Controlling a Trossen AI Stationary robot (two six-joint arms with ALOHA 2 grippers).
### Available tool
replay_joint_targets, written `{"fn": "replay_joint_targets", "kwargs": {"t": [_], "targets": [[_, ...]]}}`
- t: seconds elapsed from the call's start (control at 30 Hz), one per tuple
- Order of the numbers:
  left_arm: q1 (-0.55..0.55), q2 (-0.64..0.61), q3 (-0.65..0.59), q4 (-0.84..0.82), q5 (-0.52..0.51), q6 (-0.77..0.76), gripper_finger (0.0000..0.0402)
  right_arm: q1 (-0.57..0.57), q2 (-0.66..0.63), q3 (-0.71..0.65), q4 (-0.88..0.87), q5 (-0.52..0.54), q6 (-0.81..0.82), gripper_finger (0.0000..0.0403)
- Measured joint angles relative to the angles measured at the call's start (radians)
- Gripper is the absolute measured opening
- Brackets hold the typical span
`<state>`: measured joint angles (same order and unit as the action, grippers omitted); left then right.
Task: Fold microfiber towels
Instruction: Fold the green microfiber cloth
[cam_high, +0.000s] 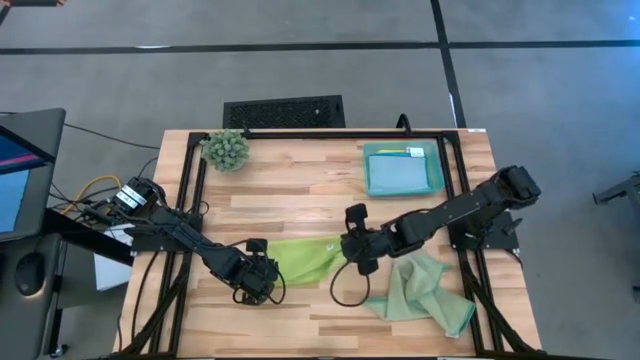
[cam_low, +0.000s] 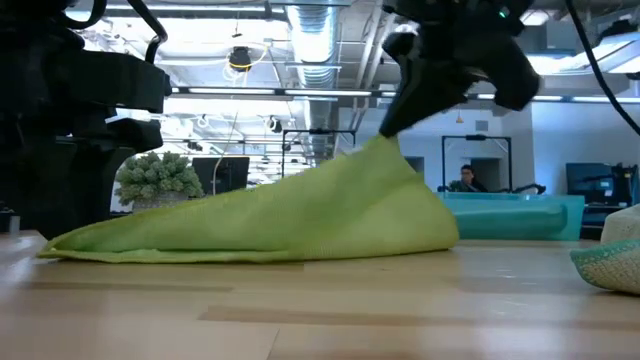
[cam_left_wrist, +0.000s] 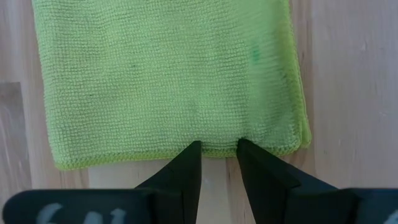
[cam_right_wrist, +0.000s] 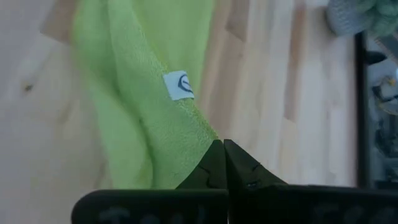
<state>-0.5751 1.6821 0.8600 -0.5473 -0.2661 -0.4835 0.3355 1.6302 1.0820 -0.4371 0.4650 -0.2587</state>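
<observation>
The lime green towel (cam_high: 300, 260) lies mid-bench, between the two arms. The right claw (cam_right_wrist: 222, 144) is pinched tight on one of its corners and holds that corner raised off the wooden bench (cam_high: 290, 195). The left claw (cam_left_wrist: 219, 148) sits at the opposite edge, fingers narrowly parted and not gripping the hem. A pale sage green towel (cam_high: 425, 295) lies crumpled just right of it

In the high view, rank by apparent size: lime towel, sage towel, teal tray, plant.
1. Sage towel, crumpled, covers the most area.
2-3. Teal tray and lime towel look about equal; the towel is partly lifted and hidden by arms, so I won't rank them.
4. Plant, smallest.
</observation>
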Motion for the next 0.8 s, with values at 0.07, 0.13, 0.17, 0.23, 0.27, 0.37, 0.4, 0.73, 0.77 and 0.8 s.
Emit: {"fn": "replay_joint_targets", "kwargs": {"t": [0.07, 0.13, 0.17, 0.23, 0.27, 0.37, 0.4, 0.73, 0.77, 0.8], "targets": [[0.0, 0.0, 0.0, 0.0, 0.0, -0.003, 0.0102, -0.015, 0.0, 0.019, -0.023, 0.011, -0.012, 0.0001], [0.0, 0.0, 0.0, 0.0, 0.0, -0.011, 0.0102, -0.032, 0.0, 0.022, -0.027, 0.012, -0.012, 0.0001], [0.0, 0.0, 0.0, 0.0, 0.0, -0.011, 0.0103, -0.039, 0.0, 0.022, -0.031, 0.011, -0.012, 0.0001], [0.0, 0.0, 0.0, 0.0, 0.0, -0.012, 0.0103, -0.048, 0.002, 0.022, -0.045, 0.012, -0.012, 0.0001], [0.0, 0.0, 0.0, 0.0, 0.0, -0.012, 0.0102, -0.05, 0.009, 0.023, -0.047, 0.013, -0.013, 0.0001], [0.0, 0.0, -0.001, 0.0, 0.0, -0.013, 0.0103, -0.05, 0.015, 0.021, -0.062, 0.013, -0.033, 0.0001], [0.0, 0.0, -0.001, -0.001, 0.0, -0.011, 0.0103, -0.051, 0.014, 0.022, -0.049, 0.013, -0.044, 0.0001], [0.0, 0.0, 0.0, -0.003, 0.0, -0.012, 0.0103, -0.047, 0.014, 0.022, 0.076, 0.004, -0.14, 0.0], [0.0, 0.0, 0.0, -0.003, 0.0, -0.016, 0.0103, -0.038, 0.021, 0.022, 0.074, -0.009, -0.113, 0.0], [0.0, 0.0, 0.0, -0.003, 0.0, -0.021, 0.0103, -0.026, 0.034, 0.023, 0.073, -0.028, -0.083, 0.0]]}}
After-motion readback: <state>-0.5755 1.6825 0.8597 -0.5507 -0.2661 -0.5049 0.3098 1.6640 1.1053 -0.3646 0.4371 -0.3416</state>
